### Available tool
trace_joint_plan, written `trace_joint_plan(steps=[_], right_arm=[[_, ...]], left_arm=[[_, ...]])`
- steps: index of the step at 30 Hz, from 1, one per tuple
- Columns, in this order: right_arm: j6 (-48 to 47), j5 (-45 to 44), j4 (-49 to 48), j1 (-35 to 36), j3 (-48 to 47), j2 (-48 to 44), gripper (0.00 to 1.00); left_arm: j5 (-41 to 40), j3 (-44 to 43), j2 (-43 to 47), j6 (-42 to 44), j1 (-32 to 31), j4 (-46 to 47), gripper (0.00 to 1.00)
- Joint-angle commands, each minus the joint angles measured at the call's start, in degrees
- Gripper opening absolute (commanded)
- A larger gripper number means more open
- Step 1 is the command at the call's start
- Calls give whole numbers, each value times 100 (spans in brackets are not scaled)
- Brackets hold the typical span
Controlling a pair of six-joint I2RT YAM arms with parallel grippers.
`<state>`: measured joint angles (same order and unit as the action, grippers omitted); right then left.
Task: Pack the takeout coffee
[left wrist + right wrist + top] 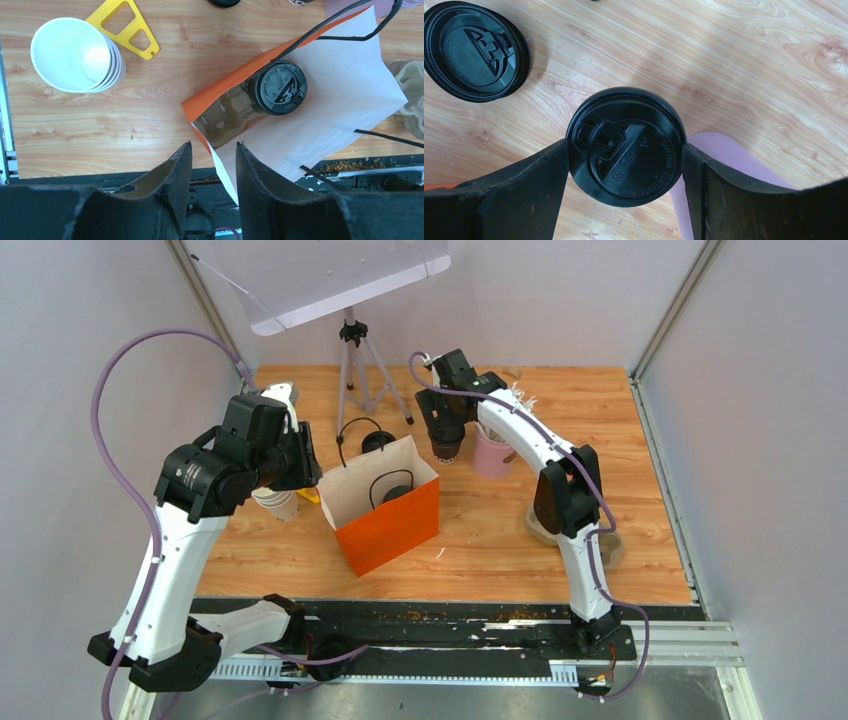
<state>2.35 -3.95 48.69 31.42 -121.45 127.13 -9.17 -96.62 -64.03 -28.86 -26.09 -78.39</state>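
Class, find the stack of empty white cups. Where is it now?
In the top view the stack of cups stands on the left side, just left of the orange bag, with a yellow plastic piece beside it.

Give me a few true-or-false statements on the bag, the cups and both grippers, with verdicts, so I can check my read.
1. A paper cup with a round black plastic lid stands inside the orange paper bag. True.
2. The stack of white paper cups carries a lid. False: its top cup is open.
3. The right gripper has a finger on each side of a second black-lidded cup. True.
4. The left gripper holds a cup. False: it is open and empty, straddling the bag's rim.
5. The pink cup is in the bag. False: it stands on the wooden table beside the right gripper.
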Motion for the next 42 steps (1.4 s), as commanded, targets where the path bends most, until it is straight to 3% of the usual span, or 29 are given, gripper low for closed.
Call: trace_joint_plan(steps=[1, 20, 42], right_arm=[[-104, 7, -75, -18, -28, -48, 70], [-130, 618, -32, 275, 1192, -1296, 68], [443, -177, 446, 621, 3537, -3681, 70]], left_arm=[[-79, -254, 24, 218, 33, 122, 46], [127, -143, 212, 443, 29, 281, 47], [702, 194, 786, 355, 33, 279, 47]])
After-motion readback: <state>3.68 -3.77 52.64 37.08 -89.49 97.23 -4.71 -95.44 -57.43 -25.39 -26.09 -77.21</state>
